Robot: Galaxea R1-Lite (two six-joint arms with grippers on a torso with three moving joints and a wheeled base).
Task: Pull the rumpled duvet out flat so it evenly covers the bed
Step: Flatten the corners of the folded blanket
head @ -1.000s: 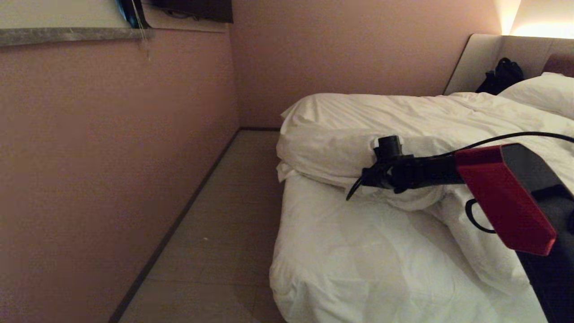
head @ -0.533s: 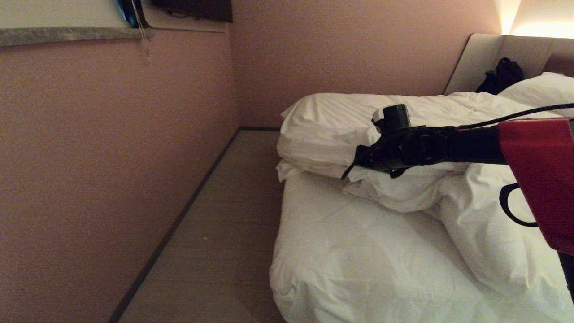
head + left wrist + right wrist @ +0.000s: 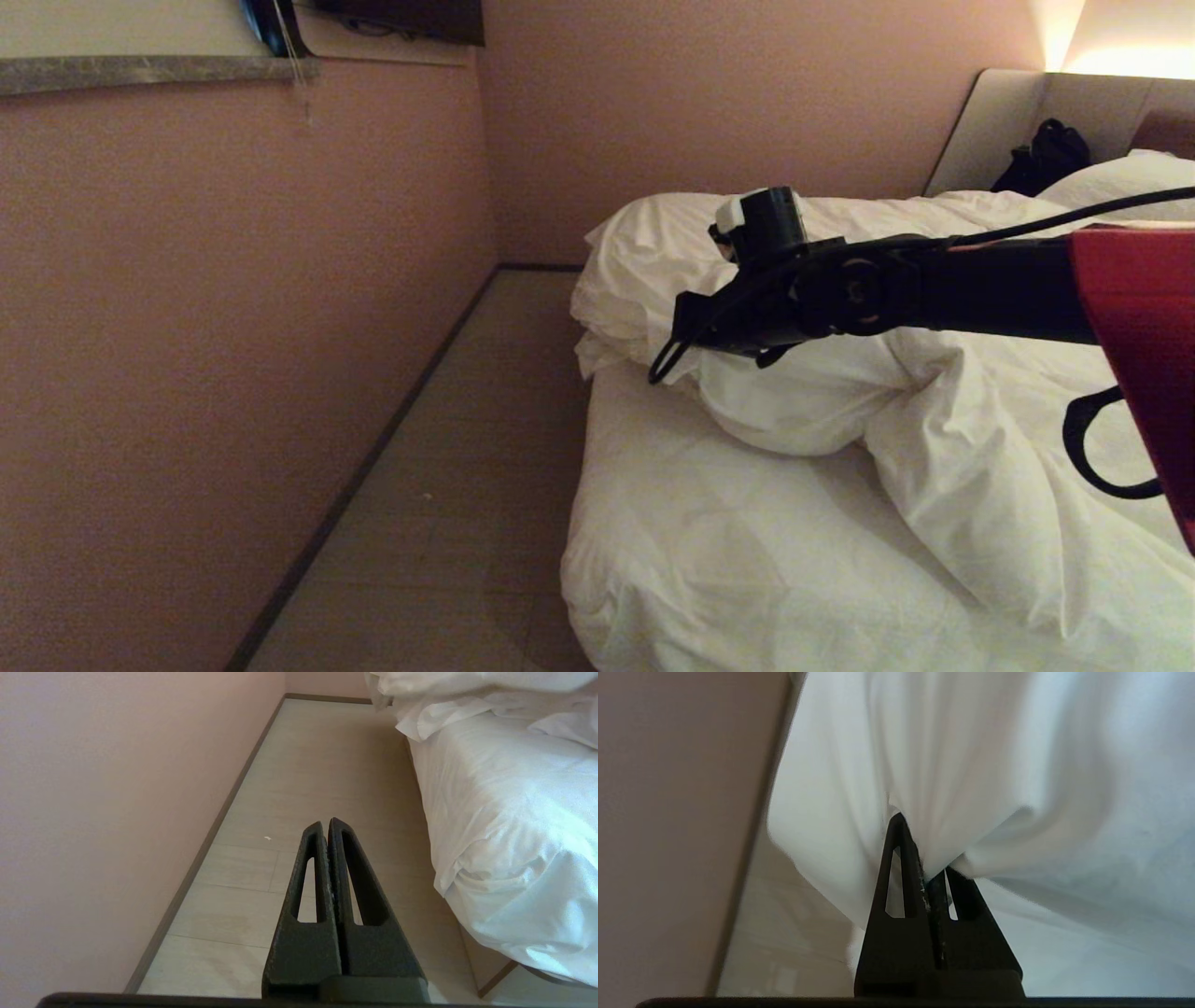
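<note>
The duvet (image 3: 822, 406) lies bunched in thick white folds across the middle of the bed (image 3: 728, 551), leaving the sheeted mattress bare at the near end. My right arm (image 3: 943, 289) reaches over it from the right. In the right wrist view my right gripper (image 3: 920, 851) is shut on a fold of the duvet (image 3: 952, 779), which hangs in stretched pleats from its fingers. My left gripper (image 3: 325, 823) is shut and empty, high over the floor beside the bed (image 3: 504, 812).
A pink wall (image 3: 233, 327) runs along the left with a strip of tiled floor (image 3: 448, 448) between it and the bed. At the far end are a pillow (image 3: 1130, 182), a padded headboard (image 3: 1008, 121) and a black bag (image 3: 1046, 154).
My right arm has risen and swung left toward the bed's edge, still gripping the duvet. The held fold has lifted and the bunched part has been dragged along.
</note>
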